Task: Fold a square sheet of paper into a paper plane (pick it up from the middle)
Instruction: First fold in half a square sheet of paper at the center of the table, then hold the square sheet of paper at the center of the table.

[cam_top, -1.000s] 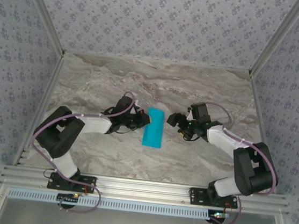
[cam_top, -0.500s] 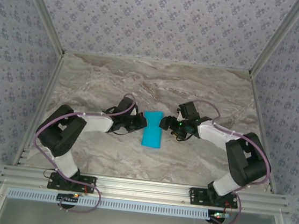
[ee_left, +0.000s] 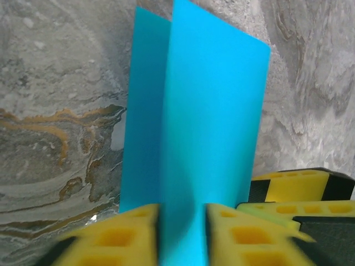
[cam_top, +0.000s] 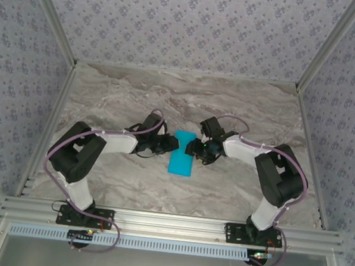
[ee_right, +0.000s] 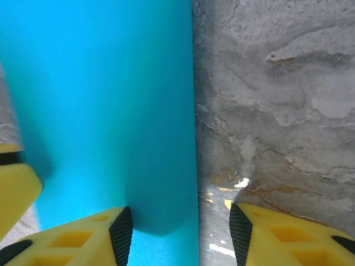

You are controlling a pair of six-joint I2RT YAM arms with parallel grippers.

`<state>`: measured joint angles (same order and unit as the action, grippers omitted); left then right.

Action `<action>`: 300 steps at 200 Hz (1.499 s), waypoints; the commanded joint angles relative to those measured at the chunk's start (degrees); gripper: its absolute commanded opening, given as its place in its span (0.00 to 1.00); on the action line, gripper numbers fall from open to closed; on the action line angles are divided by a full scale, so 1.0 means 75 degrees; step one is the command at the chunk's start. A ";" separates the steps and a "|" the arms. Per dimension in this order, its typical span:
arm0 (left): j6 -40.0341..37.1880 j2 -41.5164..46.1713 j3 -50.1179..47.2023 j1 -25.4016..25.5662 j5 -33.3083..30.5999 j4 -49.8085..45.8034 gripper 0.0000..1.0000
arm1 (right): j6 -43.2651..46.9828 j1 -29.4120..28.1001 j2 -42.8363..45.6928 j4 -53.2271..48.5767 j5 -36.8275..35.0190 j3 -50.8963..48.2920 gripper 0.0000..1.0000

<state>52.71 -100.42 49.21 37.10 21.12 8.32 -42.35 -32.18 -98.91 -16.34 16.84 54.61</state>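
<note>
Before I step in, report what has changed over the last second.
The right gripper swung in leftward from clear of the square sheet of paper to its right edge, jaws open astride that edge. The left gripper stayed at the left edge, jaws apart around a raised fold. The paper kept its place on the table.

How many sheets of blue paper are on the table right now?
1. The folded cyan sheet sits between the left gripper and the right gripper. Another sheet could be hidden beneath it, but none shows.
</note>
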 commanded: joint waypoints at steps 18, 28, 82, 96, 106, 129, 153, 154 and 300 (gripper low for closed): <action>-0.0066 0.1029 -0.0108 -0.0225 -0.0970 -0.0709 0.57 | 0.0057 -0.0055 -0.0389 -0.0741 -0.0520 0.0172 0.50; -0.0094 0.1293 -0.0187 -0.0302 -0.1214 -0.0923 0.59 | 0.0056 -0.0068 -0.0462 -0.0775 -0.0578 0.0160 0.50; -0.0082 0.1974 -0.0532 -0.0507 -0.1443 -0.1210 0.65 | 0.0092 -0.0074 -0.0974 -0.1040 -0.0572 0.0345 0.50; -0.0027 0.1942 -0.0549 -0.0514 -0.1372 -0.1112 0.65 | 0.0068 -0.0099 -0.1156 -0.1227 -0.0599 0.0494 0.50; -0.0002 0.1894 -0.0542 -0.0519 -0.1308 -0.1003 0.65 | 0.0068 -0.0128 -0.1272 -0.1294 -0.0632 0.0550 0.51; 0.0009 0.1679 -0.0520 -0.0518 -0.1045 -0.0681 0.65 | 0.0097 -0.0192 -0.1519 -0.1471 -0.0732 0.0716 0.52; -0.0088 0.1460 -0.0474 -0.0508 -0.0738 -0.0420 0.63 | 0.0185 -0.0313 -0.1762 -0.1585 -0.0806 0.0882 0.52; -0.0089 0.1454 -0.0477 -0.0513 -0.0728 -0.0413 0.63 | 0.0191 -0.0320 -0.1775 -0.1590 -0.0811 0.0890 0.53; -0.0248 0.0639 -0.0059 -0.0362 0.0109 -0.0114 0.46 | 0.0196 -0.0375 -0.2321 -0.1867 -0.0962 0.1207 0.56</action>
<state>52.29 -94.30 45.91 33.76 19.14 6.26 -41.50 -33.95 -108.16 -31.33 12.78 66.89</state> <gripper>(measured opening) 0.492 0.559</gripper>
